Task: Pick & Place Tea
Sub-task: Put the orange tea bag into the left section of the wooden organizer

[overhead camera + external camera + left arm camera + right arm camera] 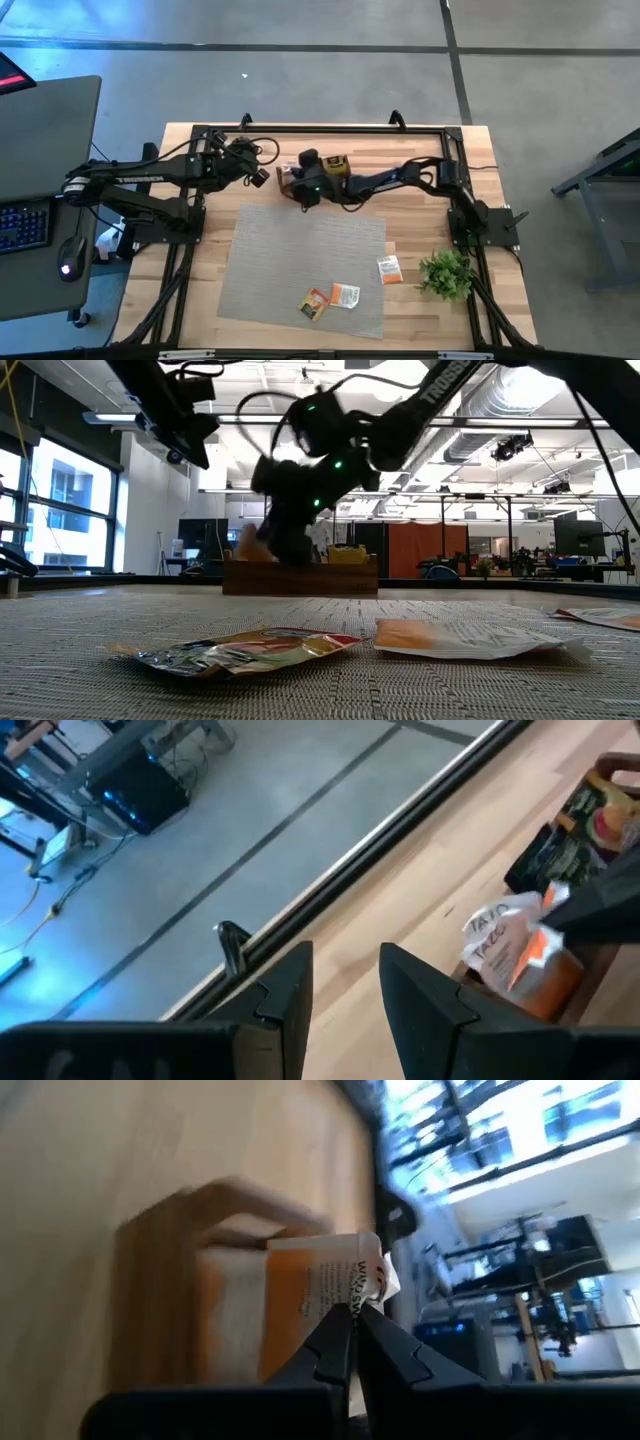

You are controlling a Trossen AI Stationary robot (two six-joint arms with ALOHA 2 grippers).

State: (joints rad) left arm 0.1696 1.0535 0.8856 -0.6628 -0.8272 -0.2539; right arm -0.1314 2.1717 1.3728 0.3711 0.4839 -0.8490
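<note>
Tea sachet (pixel 320 1295) – white and orange – sits pinched by a corner in the right gripper (pixel 352 1315), right over the wooden box (pixel 322 172) near the bench's far edge. Lower it squarely between the box walls before letting go. Left gripper (pixel 345 985) hangs part-open and empty beside it; two sachets (pixel 343 295) wait on the mat (pixel 290 260).

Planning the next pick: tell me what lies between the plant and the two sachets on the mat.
High view: one orange-and-white sachet lies on the bare wood, between the plant and the two sachets on the mat.
</note>
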